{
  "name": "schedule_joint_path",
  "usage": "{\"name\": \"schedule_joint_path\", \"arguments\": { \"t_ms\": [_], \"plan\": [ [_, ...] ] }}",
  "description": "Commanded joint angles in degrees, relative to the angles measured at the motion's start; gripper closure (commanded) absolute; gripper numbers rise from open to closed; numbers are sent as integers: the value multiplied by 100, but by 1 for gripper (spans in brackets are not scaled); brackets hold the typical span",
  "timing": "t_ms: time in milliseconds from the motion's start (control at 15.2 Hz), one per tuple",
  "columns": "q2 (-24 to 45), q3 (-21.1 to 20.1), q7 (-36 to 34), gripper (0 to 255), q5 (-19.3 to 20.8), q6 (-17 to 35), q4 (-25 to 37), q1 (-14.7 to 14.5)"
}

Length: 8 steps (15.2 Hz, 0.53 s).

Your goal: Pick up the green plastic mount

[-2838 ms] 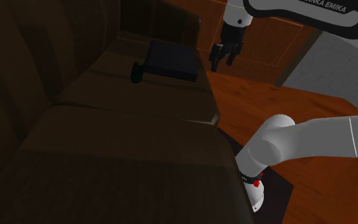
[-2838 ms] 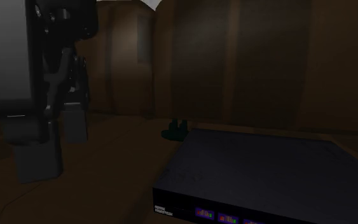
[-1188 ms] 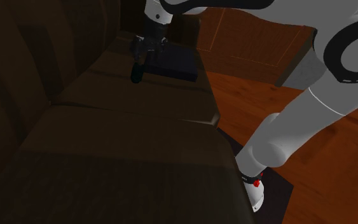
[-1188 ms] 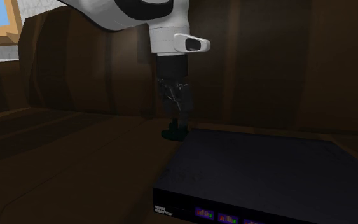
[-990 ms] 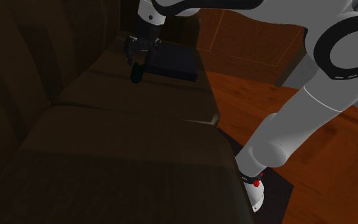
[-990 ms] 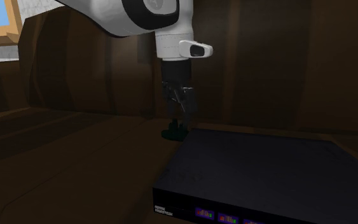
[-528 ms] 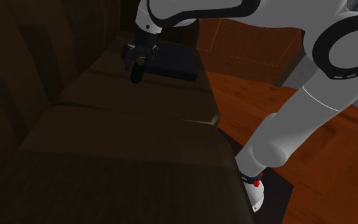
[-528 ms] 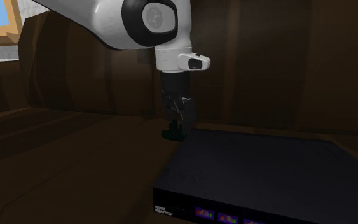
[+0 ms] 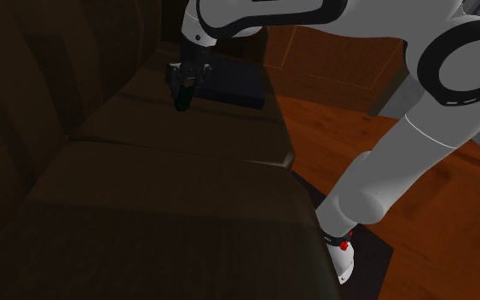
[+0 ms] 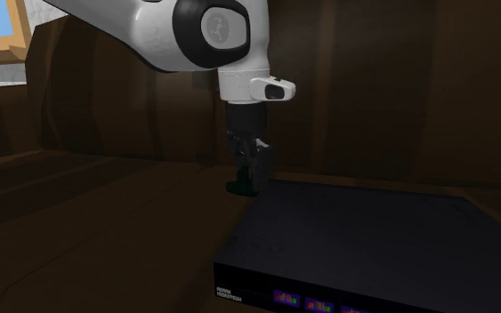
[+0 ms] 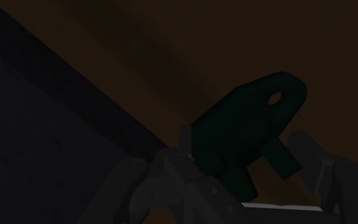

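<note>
Dim brown surface lies under everything. Nearest, my claw hangs released, its jaws astride the green mount, which rests just beside the black box. I judge the mount light, stiff and perhaps slick, so I'd pinch its thick body, not the holed tab.

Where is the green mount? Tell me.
In the shoulder view, the green mount lies on the brown surface just left of the black box, under the gripper.
</note>
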<state>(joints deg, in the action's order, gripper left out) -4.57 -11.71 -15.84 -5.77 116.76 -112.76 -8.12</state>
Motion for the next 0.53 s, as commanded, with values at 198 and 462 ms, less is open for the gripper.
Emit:
{"name": "schedule_joint_path", "arguments": {
  "t_ms": [198, 462],
  "plan": [
    [-23, 17, 15, 255, -3, -134, 82, 16],
    [-46, 24, -5, 255, 5, -439, 364, 21]
  ]
}}
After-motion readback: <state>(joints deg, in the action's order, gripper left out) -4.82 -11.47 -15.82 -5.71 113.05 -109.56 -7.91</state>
